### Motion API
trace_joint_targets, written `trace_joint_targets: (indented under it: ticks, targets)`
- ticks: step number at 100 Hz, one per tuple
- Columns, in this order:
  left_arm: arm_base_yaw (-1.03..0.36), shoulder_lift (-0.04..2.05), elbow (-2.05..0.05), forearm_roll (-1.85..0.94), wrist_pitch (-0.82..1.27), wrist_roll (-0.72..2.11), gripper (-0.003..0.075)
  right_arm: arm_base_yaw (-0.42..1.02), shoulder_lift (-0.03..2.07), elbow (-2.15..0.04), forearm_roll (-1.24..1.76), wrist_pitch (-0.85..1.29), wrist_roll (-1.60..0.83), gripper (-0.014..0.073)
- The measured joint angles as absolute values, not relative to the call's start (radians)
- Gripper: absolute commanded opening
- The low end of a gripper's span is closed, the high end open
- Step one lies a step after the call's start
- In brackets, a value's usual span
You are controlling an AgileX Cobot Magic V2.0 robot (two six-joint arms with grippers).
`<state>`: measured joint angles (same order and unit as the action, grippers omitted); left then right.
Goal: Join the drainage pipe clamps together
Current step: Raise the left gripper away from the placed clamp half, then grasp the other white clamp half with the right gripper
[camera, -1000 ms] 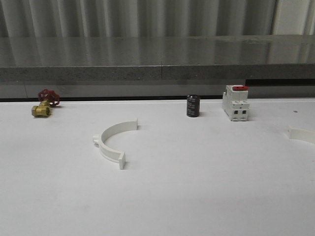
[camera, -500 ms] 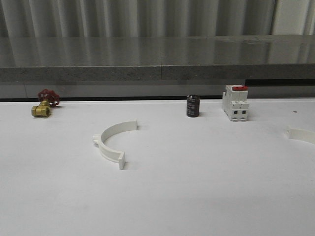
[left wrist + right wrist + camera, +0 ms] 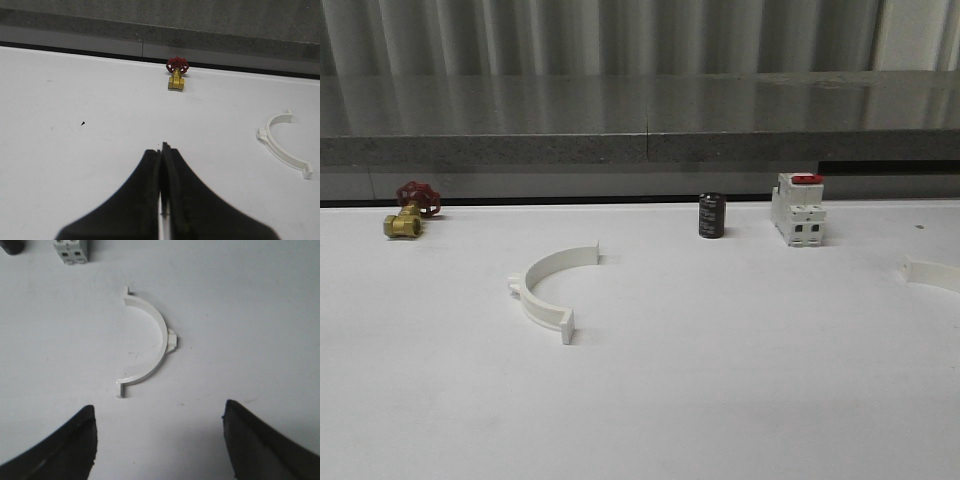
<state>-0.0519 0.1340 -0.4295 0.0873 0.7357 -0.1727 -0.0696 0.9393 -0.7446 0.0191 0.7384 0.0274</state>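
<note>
Since the earlier frame, the right clamp half (image 3: 932,273) has stayed in place at the frame's right edge. Left clamp half (image 3: 550,288) lies left of centre on the tabletop (image 3: 720,380). Left pincer (image 3: 163,150): clenched, empty. Right pincer (image 3: 159,422): released above its half.

Soft even light, faint shadows

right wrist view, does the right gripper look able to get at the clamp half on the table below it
Probably yes. The right gripper is open, its fingers spread wide with the clamp half lying flat on bare table ahead of them, nothing between. The switch sits well beyond it.
</note>
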Motion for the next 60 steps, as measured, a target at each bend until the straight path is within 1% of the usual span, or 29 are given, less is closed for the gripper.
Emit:
trace_joint_targets:
  ticks: [12,32,60]
  targets:
    - [-0.052,0.134,-0.429,0.087,0.736,-0.173,-0.0021,-0.072,1.082,-0.783,0.034,0.771,0.044,0.0486]
    - [-0.052,0.134,-0.429,0.087,0.736,-0.173,-0.0021,-0.087,1.324,-0.859,0.041,0.798,0.061,0.0487]
    - [-0.052,0.134,-0.429,0.087,0.738,-0.173,-0.0021,-0.089,1.609,-0.999,0.045,0.792,0.063,0.0487]
